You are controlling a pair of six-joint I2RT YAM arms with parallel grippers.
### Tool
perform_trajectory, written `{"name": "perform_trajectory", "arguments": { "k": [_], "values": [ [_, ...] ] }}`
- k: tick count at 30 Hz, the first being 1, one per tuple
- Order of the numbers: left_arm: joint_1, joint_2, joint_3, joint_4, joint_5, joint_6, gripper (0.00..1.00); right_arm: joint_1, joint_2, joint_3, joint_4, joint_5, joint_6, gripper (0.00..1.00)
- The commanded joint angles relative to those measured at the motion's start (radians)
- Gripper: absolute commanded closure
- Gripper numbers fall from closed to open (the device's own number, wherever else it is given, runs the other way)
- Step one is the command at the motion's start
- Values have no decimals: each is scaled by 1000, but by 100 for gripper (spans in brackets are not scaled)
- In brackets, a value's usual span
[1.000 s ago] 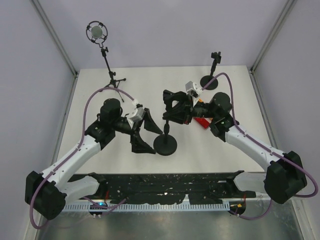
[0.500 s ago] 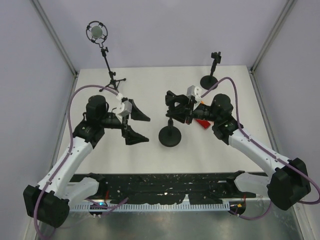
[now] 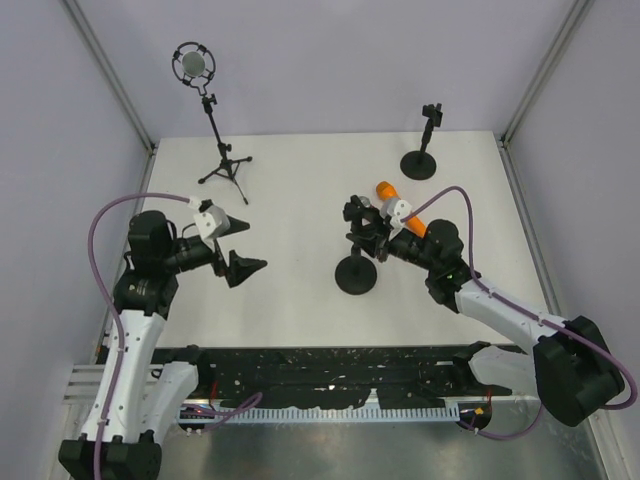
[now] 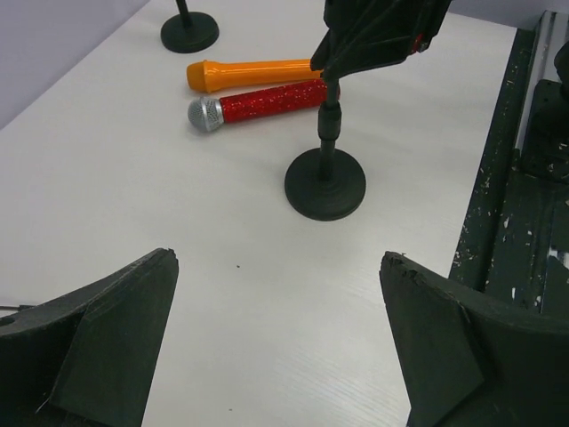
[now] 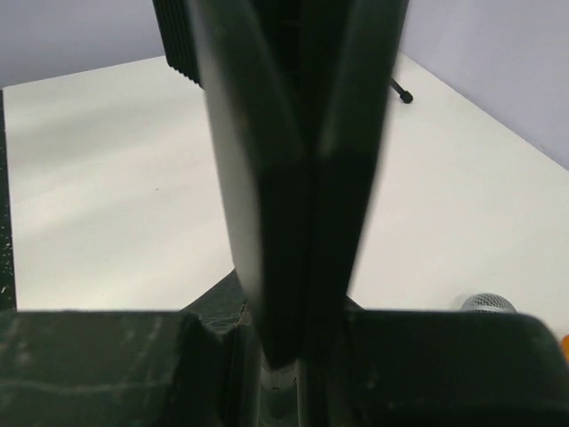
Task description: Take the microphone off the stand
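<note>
Stand top at right gripper tips

orange microphone, glittery red microphone, black stand

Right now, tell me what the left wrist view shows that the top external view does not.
Only left wrist: most of the red microphone, silver-headed, lying flat. Only top external: the tripod stand carrying a shock-mounted microphone. Both: the orange microphone, the round-base stand, and the right gripper clamped at its top.
</note>
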Motion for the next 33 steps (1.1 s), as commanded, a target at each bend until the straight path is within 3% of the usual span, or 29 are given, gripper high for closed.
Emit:
{"name": "perform_trajectory", "arguments": {
  "k": [1,8,11,16,24,33],
  "values": [
    [19,-79,-38,-83,-28,47,0,-2,-19,-24,292,132,26,94],
    [46,-96,-115,35,-19,-29,0,-9,-14,-50,312,145,57,94],
    [50,-101,-124,52,-15,-40,0,-22,-16,-40,280,142,64,84],
    [55,-111,-136,60,-5,-48,0,-48,-8,-20,251,116,100,78],
    [85,-113,-147,87,10,-72,0,-59,-11,-1,222,74,135,36],
    [99,-111,-165,115,30,-89,0,-72,-88,54,196,42,172,19]
  ]
}}
